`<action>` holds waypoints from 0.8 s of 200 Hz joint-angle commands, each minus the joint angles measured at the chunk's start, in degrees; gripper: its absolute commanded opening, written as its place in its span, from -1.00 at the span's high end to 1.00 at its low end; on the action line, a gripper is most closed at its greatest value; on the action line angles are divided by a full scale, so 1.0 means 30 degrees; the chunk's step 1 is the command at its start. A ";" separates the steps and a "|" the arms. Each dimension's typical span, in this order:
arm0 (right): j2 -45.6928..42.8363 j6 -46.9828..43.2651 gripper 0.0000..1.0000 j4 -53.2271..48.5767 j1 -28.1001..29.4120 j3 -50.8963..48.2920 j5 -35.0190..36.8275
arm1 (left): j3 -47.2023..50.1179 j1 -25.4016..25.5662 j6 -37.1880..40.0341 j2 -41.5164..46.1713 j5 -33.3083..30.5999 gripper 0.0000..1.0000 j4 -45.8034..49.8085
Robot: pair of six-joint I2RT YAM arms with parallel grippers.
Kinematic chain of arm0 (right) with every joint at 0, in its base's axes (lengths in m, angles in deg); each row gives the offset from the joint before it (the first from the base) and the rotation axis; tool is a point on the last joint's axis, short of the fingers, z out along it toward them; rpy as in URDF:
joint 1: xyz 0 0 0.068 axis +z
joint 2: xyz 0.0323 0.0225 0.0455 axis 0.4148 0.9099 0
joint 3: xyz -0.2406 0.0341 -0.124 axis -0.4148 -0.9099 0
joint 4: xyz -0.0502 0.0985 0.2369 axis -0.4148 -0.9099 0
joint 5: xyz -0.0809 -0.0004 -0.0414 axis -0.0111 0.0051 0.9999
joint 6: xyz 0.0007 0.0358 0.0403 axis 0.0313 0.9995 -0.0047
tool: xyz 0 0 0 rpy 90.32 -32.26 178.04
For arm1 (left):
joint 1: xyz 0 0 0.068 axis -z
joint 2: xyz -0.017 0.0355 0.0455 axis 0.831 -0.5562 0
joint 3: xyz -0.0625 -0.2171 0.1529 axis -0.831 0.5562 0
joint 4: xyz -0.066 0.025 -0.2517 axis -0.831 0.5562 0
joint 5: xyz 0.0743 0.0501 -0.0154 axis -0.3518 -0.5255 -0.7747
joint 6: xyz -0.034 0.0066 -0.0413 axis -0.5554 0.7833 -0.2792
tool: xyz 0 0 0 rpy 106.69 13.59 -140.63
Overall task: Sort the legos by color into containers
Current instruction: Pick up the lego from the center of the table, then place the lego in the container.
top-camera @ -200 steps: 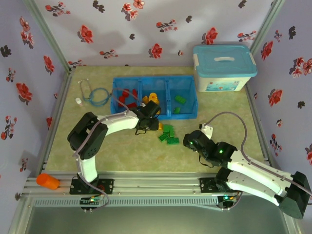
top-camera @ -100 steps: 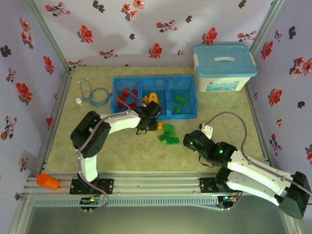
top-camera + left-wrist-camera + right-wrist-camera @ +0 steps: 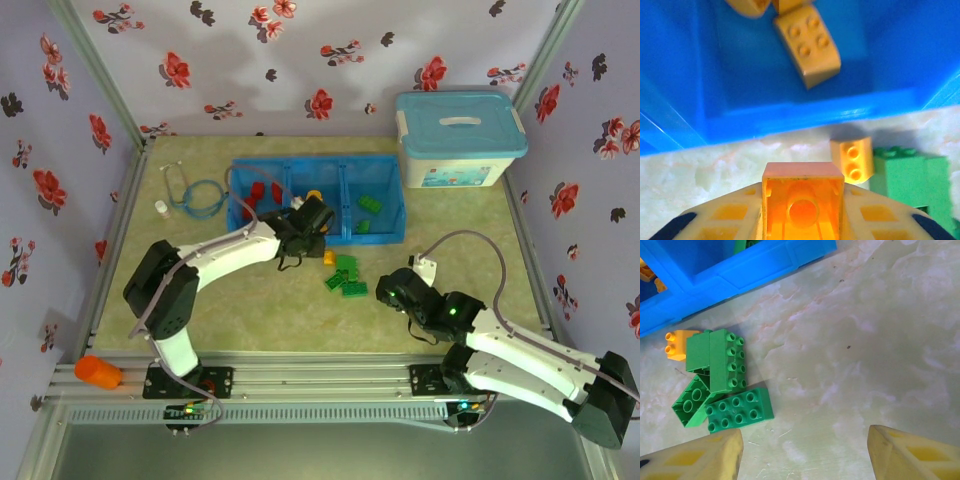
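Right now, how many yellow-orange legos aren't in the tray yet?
2. One yellow-orange lego sits in the left gripper before the blue tray; another lies on the table beside the green legos. The left arm may hide more.

The tray [image 3: 790, 112] is glossy, translucent blue plastic. The legos [image 3: 722, 365] are smooth, hard, shiny plastic. The yellow-orange brick [image 3: 802, 200] in the left gripper's [image 3: 802, 222] jaws lets light glow through, while the green bricks [image 3: 740, 412] look opaque. The counter [image 3: 865, 340] is a smooth, marbled sheet with a faint sheen. The right gripper's [image 3: 802, 460] jaws are matt yellowish plastic. The front rail [image 3: 320, 378] is ribbed bare metal.
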 commanded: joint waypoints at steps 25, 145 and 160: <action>-0.0104 0.0554 -0.33 -0.0094 0.0177 -0.0216 0.0113 | -0.2976 -0.1545 0.1860 -0.0997 -0.0644 0.38 0.1579; -0.0098 0.0591 -0.33 -0.0530 0.0231 0.0015 0.0164 | -1.2870 -0.4319 0.4212 -0.6396 0.0054 0.00 0.5511; -0.0106 0.0618 -0.33 -0.0723 0.0244 0.0077 0.0141 | -1.3592 -0.4153 0.4447 -0.6449 -0.0174 -0.21 0.6141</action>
